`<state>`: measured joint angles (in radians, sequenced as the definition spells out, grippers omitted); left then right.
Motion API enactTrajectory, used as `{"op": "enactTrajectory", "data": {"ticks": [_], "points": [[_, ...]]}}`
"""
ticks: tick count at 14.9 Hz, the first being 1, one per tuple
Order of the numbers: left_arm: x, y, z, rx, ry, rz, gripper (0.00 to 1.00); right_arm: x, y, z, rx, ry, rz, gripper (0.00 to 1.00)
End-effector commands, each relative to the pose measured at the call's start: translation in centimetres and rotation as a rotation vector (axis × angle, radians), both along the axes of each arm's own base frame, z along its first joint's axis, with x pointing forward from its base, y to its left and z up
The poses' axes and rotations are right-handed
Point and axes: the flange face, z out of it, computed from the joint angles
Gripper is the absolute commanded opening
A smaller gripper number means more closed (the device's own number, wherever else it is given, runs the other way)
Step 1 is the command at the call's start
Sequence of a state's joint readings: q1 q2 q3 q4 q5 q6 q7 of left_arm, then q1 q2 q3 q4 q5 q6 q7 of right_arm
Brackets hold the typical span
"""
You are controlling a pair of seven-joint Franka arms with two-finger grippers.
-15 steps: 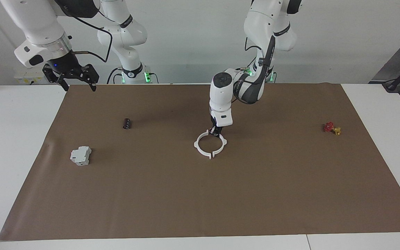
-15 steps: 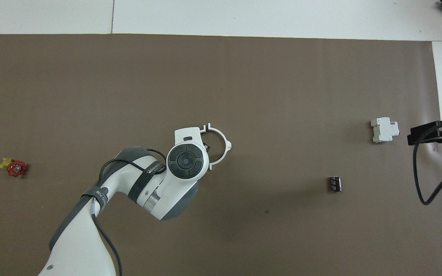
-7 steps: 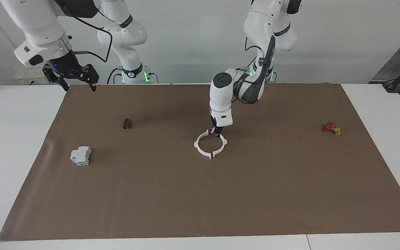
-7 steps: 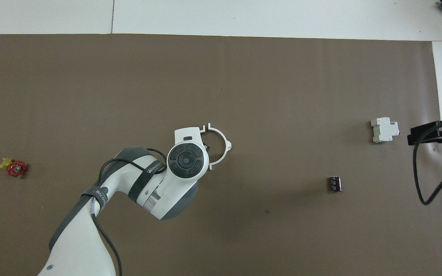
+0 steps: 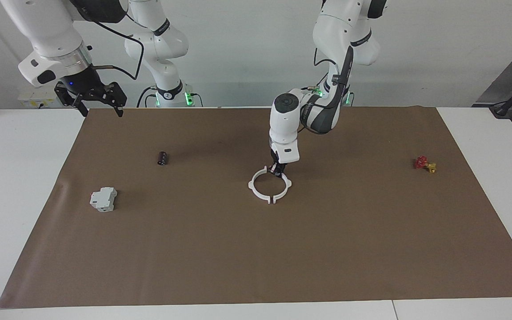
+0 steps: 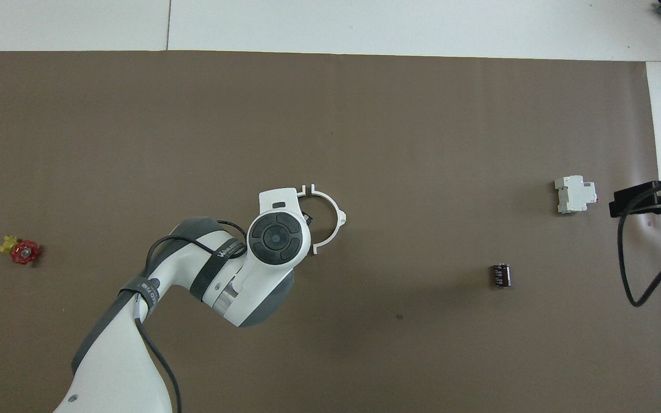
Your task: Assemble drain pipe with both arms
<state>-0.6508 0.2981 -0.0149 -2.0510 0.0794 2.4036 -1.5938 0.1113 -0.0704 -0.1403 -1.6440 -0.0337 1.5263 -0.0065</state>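
Observation:
The drain pipe lies flat on the brown mat near its middle, its two white arcs closed into a ring with a small gap at the tabs farthest from the robots. My left gripper points down at the ring's rim nearest the robots and is shut on it. In the overhead view the left wrist covers that part of the ring; one finger shows inside it. My right gripper is open and empty, waiting raised over the mat's corner at the right arm's end; it also shows in the overhead view.
A grey-white blocky box and a small black cylinder lie on the mat toward the right arm's end. A small red and yellow valve lies toward the left arm's end. White table surrounds the mat.
The left arm's wrist has shifted very slightly toward its own end of the table. The ring and the right arm stay as they were.

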Motion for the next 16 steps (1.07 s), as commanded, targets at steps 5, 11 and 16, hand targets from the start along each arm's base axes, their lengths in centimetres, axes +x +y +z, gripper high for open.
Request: {"op": "enactTrajectory", "data": {"ticks": [5, 11, 16], "points": [[1.0, -0.9, -0.2, 0.000, -0.009, -0.001, 0.00, -0.6, -0.1, 0.4, 0.025, 0.010, 0.005, 1.00], [0.5, -1.1, -0.5, 0.008, -0.001, -0.010, 0.00, -0.6, -0.1, 0.4, 0.025, 0.010, 0.005, 1.00], [0.4, -1.1, -0.8, 0.010, 0.002, -0.011, 0.00, -0.6, -0.1, 0.4, 0.025, 0.010, 0.005, 1.00]]}}
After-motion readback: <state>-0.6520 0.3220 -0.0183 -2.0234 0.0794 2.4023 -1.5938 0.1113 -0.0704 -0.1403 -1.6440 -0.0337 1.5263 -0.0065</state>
